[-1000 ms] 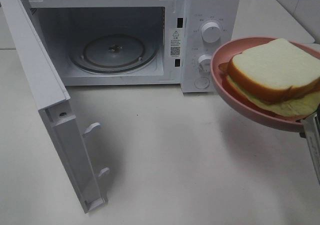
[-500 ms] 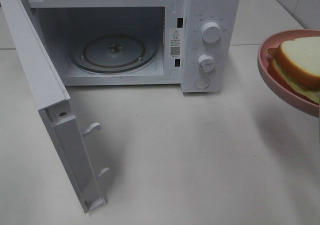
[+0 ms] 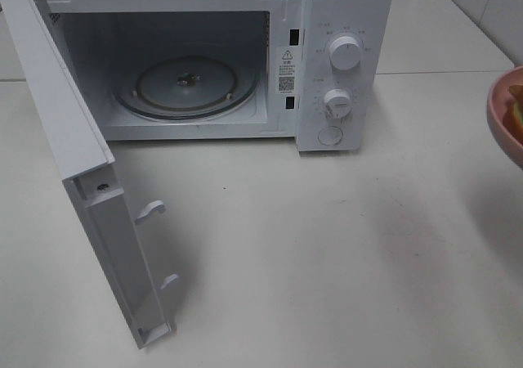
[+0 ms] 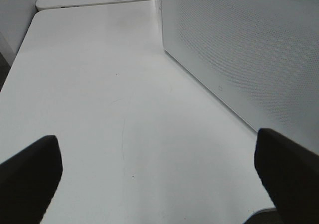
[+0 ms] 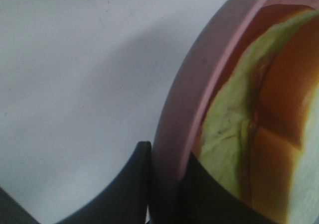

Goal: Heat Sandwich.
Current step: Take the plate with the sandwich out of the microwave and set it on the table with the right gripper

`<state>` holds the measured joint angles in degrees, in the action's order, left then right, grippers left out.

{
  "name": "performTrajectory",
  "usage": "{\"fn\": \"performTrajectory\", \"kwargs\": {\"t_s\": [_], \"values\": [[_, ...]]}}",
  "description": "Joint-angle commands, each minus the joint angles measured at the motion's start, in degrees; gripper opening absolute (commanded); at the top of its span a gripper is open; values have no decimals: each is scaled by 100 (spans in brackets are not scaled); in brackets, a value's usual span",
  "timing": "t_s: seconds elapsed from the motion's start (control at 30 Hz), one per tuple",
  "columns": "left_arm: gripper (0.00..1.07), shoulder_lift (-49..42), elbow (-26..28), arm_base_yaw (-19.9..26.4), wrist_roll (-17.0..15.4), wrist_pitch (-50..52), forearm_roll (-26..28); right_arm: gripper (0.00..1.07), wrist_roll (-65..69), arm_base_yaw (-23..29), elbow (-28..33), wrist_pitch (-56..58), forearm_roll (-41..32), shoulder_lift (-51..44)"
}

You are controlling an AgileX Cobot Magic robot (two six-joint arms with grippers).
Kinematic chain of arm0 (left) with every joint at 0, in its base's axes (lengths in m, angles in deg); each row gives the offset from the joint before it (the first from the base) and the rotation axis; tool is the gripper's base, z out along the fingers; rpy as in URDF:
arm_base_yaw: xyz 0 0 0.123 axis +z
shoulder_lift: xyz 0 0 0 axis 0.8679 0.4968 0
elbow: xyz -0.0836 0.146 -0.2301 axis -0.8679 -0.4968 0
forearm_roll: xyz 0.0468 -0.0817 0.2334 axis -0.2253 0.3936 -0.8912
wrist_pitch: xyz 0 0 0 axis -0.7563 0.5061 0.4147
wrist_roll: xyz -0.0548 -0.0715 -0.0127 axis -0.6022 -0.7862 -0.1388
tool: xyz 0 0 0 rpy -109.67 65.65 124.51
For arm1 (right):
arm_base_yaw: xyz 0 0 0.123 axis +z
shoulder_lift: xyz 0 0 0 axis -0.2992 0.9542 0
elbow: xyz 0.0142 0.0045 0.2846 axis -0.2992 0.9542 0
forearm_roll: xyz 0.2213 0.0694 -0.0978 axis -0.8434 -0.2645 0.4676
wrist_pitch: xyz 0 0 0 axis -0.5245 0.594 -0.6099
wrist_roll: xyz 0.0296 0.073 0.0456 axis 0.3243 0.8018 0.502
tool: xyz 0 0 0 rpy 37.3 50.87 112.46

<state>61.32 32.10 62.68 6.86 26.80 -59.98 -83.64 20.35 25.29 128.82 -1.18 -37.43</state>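
Right wrist view: right gripper (image 5: 167,184) is clamped on the rim of the round pink plate (image 5: 199,89), one finger on each side. Square white-bread sandwich (image 5: 259,134) lies inside that plate. Bare white tabletop (image 5: 75,84) extends beside the gripper. Left gripper (image 4: 159,169) is spread wide, grasping nothing, with the white microwave door (image 4: 249,59) near one finger.

Even, bright overhead light washes the white desk (image 3: 327,245) in the high view, where the open microwave (image 3: 204,57) door (image 3: 90,188) drops a soft grey shadow to its right and detail stays sharp. A faint shadow lies under the pink plate (image 3: 505,114) at the frame's right edge. The left wrist view is pale and low in contrast, its dark left tool (image 4: 159,174) fingertips blurred in the foreground. The right wrist view is dimmer, the plate rim and sandwich (image 5: 259,134) soft and out of focus at close range
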Motion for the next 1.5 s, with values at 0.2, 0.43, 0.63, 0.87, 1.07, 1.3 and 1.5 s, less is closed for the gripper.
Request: {"fn": "performTrajectory", "kwargs": {"t_s": [0.2,0.43,0.63,0.87,1.07,1.3,1.5], "values": [[101,-149,-17,-6,0,69,23,1,768,-29,-23,493,367,-40],[101,-149,-17,-6,0,69,23,1,1467,-29,-166,905,384,97],[101,-149,-17,-6,0,69,23,1,2074,-29,-481,1175,378,435],[101,-149,-17,-6,0,69,23,1,2893,-29,-745,1243,378,837],[101,-149,-17,-6,0,69,23,1,3701,-29,-1094,1610,401,1346],[101,-149,-17,-6,0,69,23,1,4618,-29,-1295,1833,395,1753],[101,-149,-17,-6,0,69,23,1,5008,-29,-1358,1851,390,2034]]}}
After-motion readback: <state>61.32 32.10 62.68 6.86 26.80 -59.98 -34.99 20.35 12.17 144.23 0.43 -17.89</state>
